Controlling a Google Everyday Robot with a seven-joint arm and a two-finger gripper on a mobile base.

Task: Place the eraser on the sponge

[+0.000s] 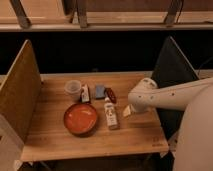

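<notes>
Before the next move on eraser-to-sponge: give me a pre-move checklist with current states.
1. Small white-and-brown rectangular eraser in view, on the wooden table beside the pale cup: ok.
2. Flat blue-grey square sponge has nothing on top of it: ok.
3. Eraser on sponge: not ok; it lies beside the sponge, on the cup's side.
4. Claw at the eraser: not ok; it hangs over the table's right part, well away from the eraser.
5. Straight path from claw to eraser: not ok; the white red-labelled bottle and the dark red oval thing lie between them.
</notes>
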